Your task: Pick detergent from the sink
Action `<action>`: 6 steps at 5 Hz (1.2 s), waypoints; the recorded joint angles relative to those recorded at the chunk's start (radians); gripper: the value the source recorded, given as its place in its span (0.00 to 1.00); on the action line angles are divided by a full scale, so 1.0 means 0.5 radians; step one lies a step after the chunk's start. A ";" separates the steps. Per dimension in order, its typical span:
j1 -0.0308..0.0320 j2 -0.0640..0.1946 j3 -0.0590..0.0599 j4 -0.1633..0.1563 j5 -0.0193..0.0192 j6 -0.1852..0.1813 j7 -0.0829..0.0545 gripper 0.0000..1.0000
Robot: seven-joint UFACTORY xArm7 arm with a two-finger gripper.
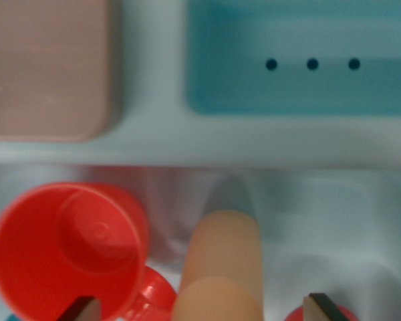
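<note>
The detergent (222,257) is a pale orange, rounded bottle standing in the white sink (334,221), at the bottom centre of the wrist view and blurred by closeness. My gripper (202,309) is open just above it. One dark fingertip (83,309) shows on the wrist view's left over the red cup, and the other fingertip (321,306) shows on the right. The bottle lies between the two fingertips, with clear gaps on both sides. Nothing is held.
A red cup (67,247) with a handle sits in the sink, touching or almost touching the bottle's left side. A small red object (344,314) peeks in at the bottom right. Beyond the sink rim are a teal basin (301,100) with three holes and a tan board (47,67).
</note>
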 joint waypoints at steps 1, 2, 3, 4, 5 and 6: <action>-0.008 0.018 -0.006 -0.026 0.0043 -0.035 -0.020 0.00; -0.008 0.018 -0.006 -0.026 0.0043 -0.035 -0.020 0.00; -0.012 0.027 -0.009 -0.040 0.0065 -0.053 -0.030 0.00; -0.012 0.027 -0.009 -0.040 0.0065 -0.053 -0.030 0.00; -0.013 0.027 -0.009 -0.041 0.0067 -0.055 -0.031 0.00; -0.013 0.027 -0.009 -0.041 0.0067 -0.055 -0.031 0.00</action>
